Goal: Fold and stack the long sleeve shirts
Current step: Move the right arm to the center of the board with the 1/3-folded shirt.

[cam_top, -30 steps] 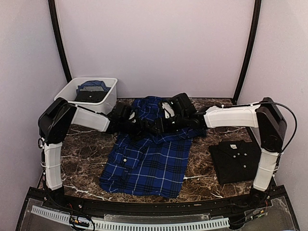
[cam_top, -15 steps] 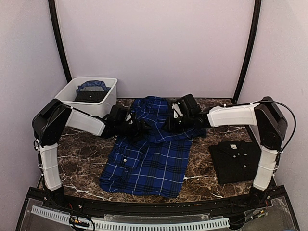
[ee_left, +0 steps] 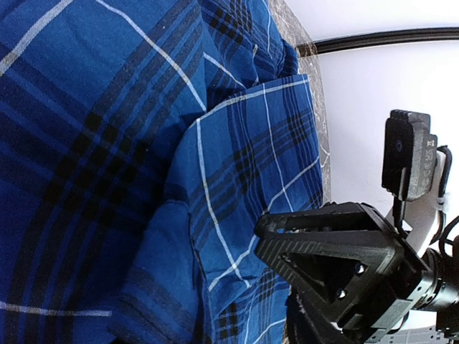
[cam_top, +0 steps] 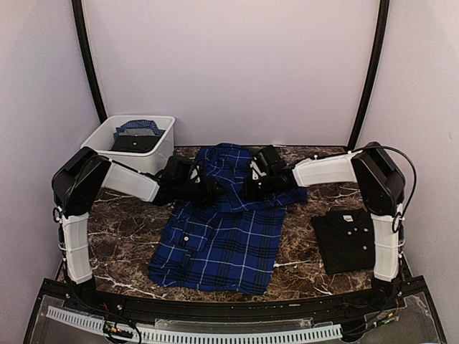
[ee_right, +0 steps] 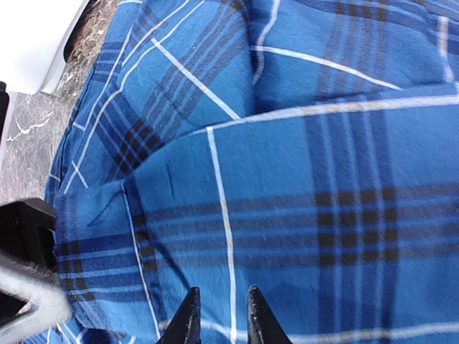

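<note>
- Take the blue plaid shirt (cam_top: 226,240) as your landmark: it lies spread flat on the table (cam_top: 129,229), hem toward the arm bases and collar at the far side.
- The black shirt (cam_top: 351,240) sits to its right, well apart and folded into a neat square. It looks like the base of the stack.
- The tub (cam_top: 163,143) stands off the plaid shirt's far-left corner with more cloth in it.
- Both claws meet over the plaid shirt's upper part, where a folded-over flap (ee_right: 323,215) lies across the chest. They are probably there to set or tidy that fold from both ends.
- Your right claw (ee_right: 219,319) is narrow, with only a slim gap between its fingertips (ee_right: 188,319) just above the flap. It is not pinching cloth.
- Your left claw (cam_top: 206,190) is over the shirt's left shoulder. Its fingers are hidden, so wide or narrow cannot be told.
</note>
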Available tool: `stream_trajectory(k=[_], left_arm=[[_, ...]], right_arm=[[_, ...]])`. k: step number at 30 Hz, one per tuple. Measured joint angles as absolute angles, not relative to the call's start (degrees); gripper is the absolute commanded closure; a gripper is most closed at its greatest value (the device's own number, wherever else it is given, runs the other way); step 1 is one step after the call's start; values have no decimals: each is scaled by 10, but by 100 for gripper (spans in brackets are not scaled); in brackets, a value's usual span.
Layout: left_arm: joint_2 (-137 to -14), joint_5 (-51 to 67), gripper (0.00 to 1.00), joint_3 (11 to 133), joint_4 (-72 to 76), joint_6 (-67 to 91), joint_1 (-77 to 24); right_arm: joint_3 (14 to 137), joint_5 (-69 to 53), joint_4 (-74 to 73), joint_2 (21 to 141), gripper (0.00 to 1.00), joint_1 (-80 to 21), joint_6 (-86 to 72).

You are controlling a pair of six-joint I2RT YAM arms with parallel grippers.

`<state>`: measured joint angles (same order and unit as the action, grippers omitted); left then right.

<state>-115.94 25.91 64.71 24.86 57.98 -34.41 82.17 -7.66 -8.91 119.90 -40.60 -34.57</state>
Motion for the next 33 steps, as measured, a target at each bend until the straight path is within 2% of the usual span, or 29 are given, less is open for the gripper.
stream_trajectory(k=[2,4,6,12,16,26,33], left_arm=[[-1159,260,78,651,236,574,-344],[-1159,257,91,658,221,570,-345],[-1159,257,99,668,205,566,-346],[-1149,251,100,703,133,542,-358],[-1111,235,100,713,78,527,-363],[-1000,147,100,813,-60,457,-363],[-1030,150,100,940,-130,390,-343]], right_arm=[[809,-64,-96,1181,75,-402,-346],[778,-51,-95,1145,70,-394,-346],[738,-40,-93,1102,68,-378,-350],[618,-15,-78,979,58,-311,-362],[578,-4,-74,941,55,-286,-365],[548,-5,-61,916,51,-242,-362],[526,-24,-52,916,48,-241,-361]])
